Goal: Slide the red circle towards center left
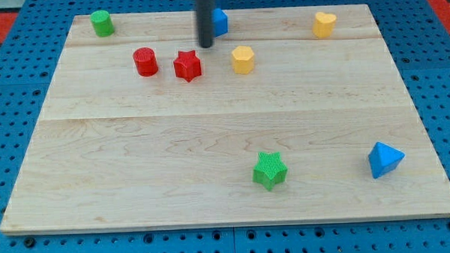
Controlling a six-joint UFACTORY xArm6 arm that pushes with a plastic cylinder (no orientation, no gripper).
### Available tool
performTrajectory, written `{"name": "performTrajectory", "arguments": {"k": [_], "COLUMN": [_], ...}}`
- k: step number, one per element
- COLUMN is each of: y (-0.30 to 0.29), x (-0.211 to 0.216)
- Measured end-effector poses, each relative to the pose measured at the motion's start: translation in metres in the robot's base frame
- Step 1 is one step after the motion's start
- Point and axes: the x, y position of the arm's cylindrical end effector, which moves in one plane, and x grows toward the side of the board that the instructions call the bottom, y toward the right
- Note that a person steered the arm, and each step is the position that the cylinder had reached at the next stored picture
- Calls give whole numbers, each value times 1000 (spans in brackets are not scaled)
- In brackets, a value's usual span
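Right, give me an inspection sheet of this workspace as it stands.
Surface: wooden board, flat, on blue pegboard.
Job's things: red circle upper left, beside red star.
Clutter: green cylinder, blue cube, yellow hexagon, yellow heart, green star, blue pyramid.
Hand: none; my tip sits between red star and blue cube, touching neither.
Cables: nothing seen.
Surroundings: red patches at top corners.

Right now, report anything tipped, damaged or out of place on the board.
Nothing stands out. All eight blocks sit flat and apart on the board. My tip rests between the blue block and red star, touching neither.
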Motion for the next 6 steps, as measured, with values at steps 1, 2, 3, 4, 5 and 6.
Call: {"name": "performTrajectory", "arguments": {"k": [1,2,3,4,5,6], "y": [-66,-85,-98,-103,-105,-132], "x": [19,38,52,64,88,107]}}
